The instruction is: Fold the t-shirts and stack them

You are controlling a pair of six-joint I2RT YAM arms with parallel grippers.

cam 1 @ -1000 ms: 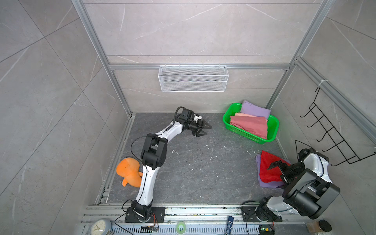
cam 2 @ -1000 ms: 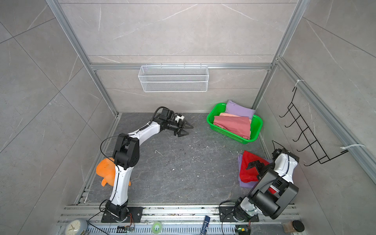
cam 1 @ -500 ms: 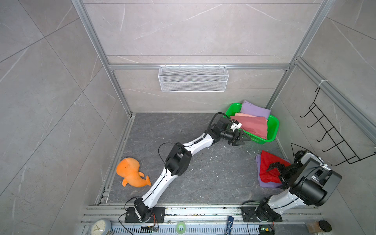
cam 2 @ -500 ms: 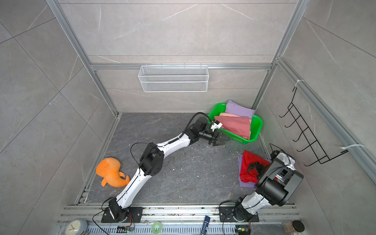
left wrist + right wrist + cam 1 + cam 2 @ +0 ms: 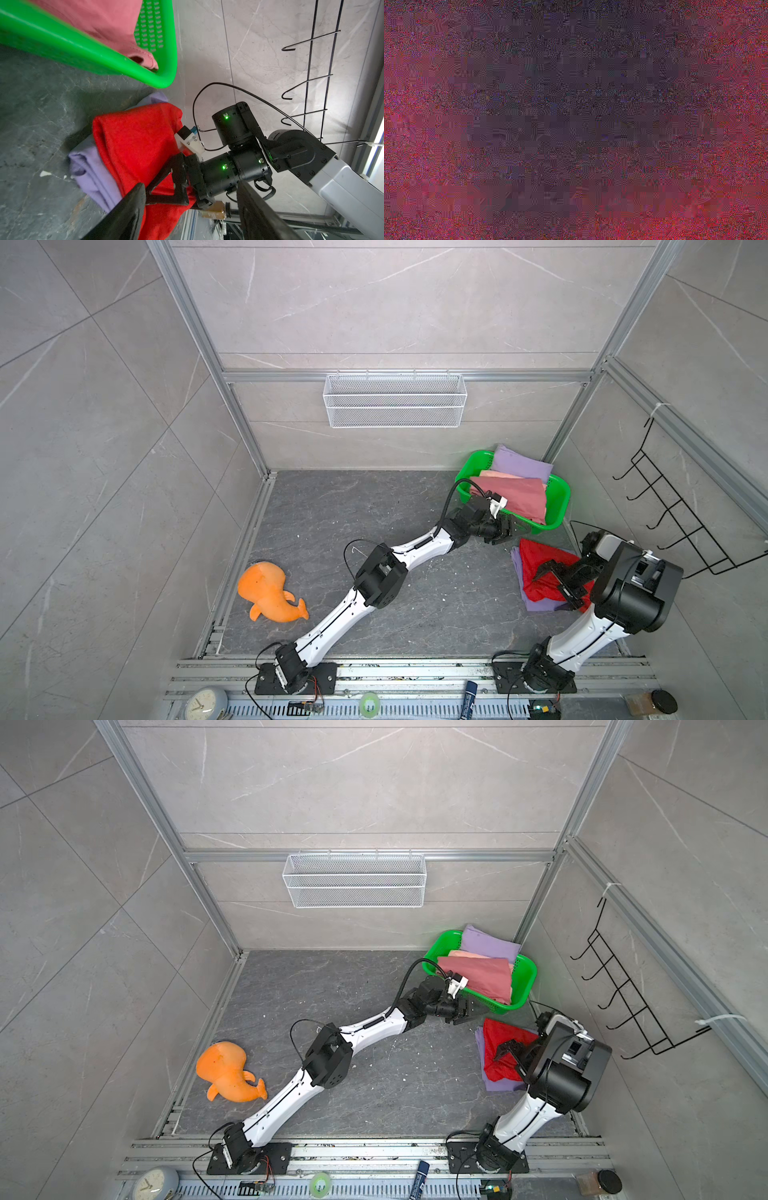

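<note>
Evidently the stack is being built on the table (image 5: 374, 510) just beside the green basket (image 5: 559, 506), on the side of it that faces the arm bases. The red t-shirt (image 5: 536, 560) is lying there on top of a lavender t-shirt (image 5: 540, 605); whether either cloth is touching the basket's near wall cannot be told.

The right gripper (image 5: 556, 584) is hanging over the red cloth with its jaws spread wide and nothing visibly pinched between them. It is probably pressing or smoothing the top layer so the pile lies flat. Its own wrist camera is giving only reddish noise, so contact cannot be judged.

The left gripper (image 5: 505, 531) is reaching in between the basket's near wall and the pile, jaws apart and empty. It is likely placed to help with an edge or to go for the next shirt.

Inside the basket a dusty rose t-shirt (image 5: 519, 497) is lying uppermost, with a pale peach t-shirt (image 5: 496, 474) and a second lavender t-shirt (image 5: 521, 462) towards the basket's far rim.

The red shirt is looking folded but rumpled, with a thick rolled edge. The lavender one is sticking out from under it on the side away from the basket.
</note>
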